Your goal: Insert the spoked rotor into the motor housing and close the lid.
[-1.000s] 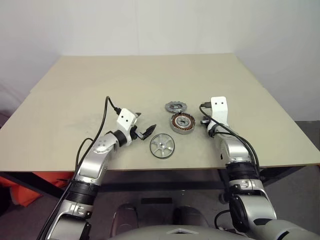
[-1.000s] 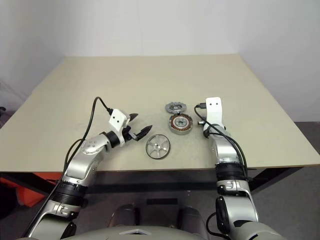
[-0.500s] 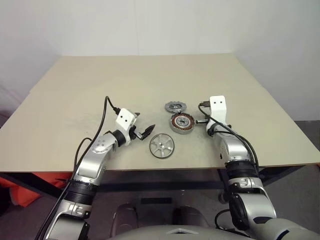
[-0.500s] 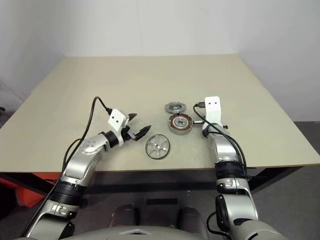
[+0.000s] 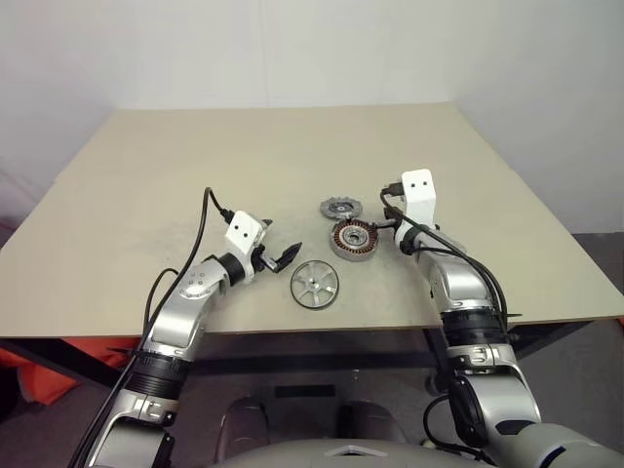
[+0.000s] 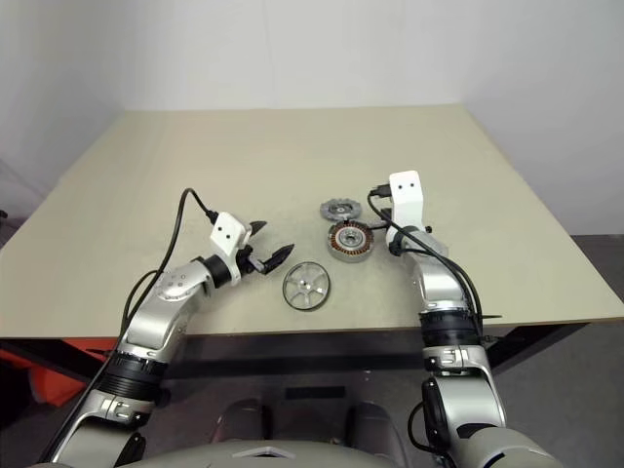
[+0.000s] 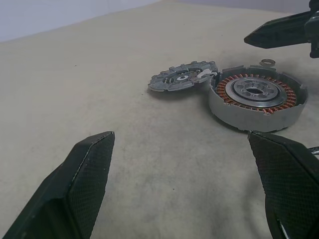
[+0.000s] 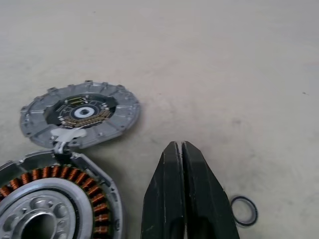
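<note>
Nothing assembled: spoked rotor lies apart from motor housing; lid off. Left gripper jaws spread, right gripper jaws pressed together, empty.

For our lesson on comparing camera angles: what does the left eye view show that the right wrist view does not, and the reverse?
Left eye view alone: the spoked rotor lying flat on the table, and the left gripper, open, beside it. Right wrist view alone: a small dark ring on the table beside the right gripper, whose fingers are pressed together and hold nothing. Both: the motor housing with its copper windings, and the lid just beyond it.
</note>
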Tool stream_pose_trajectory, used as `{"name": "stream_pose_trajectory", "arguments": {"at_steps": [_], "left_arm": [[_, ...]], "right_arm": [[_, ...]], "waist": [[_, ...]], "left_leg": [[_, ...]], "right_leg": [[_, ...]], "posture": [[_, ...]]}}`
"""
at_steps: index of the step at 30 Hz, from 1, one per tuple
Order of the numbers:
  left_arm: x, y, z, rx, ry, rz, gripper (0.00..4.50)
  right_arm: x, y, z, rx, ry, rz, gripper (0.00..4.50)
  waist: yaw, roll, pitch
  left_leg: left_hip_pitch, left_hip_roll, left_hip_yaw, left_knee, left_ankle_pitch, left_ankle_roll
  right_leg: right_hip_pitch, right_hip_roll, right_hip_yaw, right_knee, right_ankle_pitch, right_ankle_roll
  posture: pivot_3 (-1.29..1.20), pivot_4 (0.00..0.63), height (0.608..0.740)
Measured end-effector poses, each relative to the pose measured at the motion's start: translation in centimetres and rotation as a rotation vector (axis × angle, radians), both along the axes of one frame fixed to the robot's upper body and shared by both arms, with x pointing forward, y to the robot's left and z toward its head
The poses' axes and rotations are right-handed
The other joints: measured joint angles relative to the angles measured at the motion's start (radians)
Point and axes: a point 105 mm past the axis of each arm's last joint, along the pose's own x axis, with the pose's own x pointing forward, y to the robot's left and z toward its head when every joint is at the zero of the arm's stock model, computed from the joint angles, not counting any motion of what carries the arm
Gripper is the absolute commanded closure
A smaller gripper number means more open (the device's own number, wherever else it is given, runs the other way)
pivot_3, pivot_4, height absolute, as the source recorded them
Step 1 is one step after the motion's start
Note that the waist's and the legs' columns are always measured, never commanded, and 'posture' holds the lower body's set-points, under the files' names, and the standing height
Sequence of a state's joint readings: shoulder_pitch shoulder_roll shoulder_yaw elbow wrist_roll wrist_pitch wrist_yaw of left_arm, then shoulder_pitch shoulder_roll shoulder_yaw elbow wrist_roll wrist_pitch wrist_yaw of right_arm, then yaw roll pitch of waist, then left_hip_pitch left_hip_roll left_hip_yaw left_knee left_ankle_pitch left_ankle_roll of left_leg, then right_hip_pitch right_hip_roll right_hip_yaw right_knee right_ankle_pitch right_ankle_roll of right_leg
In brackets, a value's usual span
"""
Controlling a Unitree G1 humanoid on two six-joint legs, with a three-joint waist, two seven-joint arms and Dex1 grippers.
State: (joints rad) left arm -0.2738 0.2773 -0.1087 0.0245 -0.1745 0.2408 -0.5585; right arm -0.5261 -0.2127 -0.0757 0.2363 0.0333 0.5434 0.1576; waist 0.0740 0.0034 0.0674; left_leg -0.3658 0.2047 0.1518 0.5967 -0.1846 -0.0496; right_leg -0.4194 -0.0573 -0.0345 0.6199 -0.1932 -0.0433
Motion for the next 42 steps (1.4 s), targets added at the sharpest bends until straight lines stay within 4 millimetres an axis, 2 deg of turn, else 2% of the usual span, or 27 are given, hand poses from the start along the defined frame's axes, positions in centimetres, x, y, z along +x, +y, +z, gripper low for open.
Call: {"name": "stream_pose_trajectory", "arguments": {"at_steps": [3,6,11,17,21,42], "left_arm": [[0.0,0.0,0.0,0.0,0.0,0.0,0.0],[0.0,0.0,0.0,0.0,0.0,0.0,0.0],[0.0,0.0,0.0,0.001,0.0,0.0,0.0],[0.0,0.0,0.0,0.002,0.0,0.0,0.0],[0.0,0.1,0.0,0.003,0.001,0.0,0.0],[0.0,0.4,-0.1,0.017,0.001,0.005,0.0]], "right_arm": [[0.3,-1.8,-0.1,-0.041,-0.006,-0.106,2.56],[0.3,-3.2,-0.2,-0.063,-0.006,-0.178,2.56],[0.2,-3.7,-0.6,-0.047,0.018,-0.212,2.56],[-0.2,-2.5,-2.1,0.024,0.088,-0.179,2.56],[-0.3,-2.3,-2.2,0.031,0.098,-0.171,2.56],[-0.5,-2.5,-3.5,0.065,0.138,-0.205,2.56]], "waist": [[0.0,0.0,0.0],[-0.002,0.0,0.0],[-0.004,0.0,0.0],[-0.004,0.0,0.0],[-0.004,0.0,0.0],[-0.004,0.0,0.0]], "left_leg": [[0.0,0.0,0.0,0.0,0.0,-0.001],[0.0,0.0,0.0,0.0,0.0,-0.001],[0.0,0.0,0.0,0.0,0.0,0.0],[0.0,0.0,0.0,0.0,0.0,0.0],[-0.001,0.0,0.0,0.0,0.0,0.0],[0.0,0.0,0.0,0.0,0.0,0.0]], "right_leg": [[0.0,0.0,0.0,0.0,0.0,0.0],[0.0,0.0,0.0,0.0,0.0,0.0],[0.0,0.0,0.0,0.0,0.0,0.0],[0.0,0.0,0.0,0.0,0.0,0.0],[0.0,0.0,0.0,0.0,0.0,0.0],[-0.001,0.0,0.0,0.0,0.0,0.0]], "posture": [[0.0,0.0,0.74],[0.0,0.0,0.74],[0.0,0.0,0.74],[0.0,0.0,0.74],[0.0,0.0,0.74],[0.0,0.0,0.74]]}}
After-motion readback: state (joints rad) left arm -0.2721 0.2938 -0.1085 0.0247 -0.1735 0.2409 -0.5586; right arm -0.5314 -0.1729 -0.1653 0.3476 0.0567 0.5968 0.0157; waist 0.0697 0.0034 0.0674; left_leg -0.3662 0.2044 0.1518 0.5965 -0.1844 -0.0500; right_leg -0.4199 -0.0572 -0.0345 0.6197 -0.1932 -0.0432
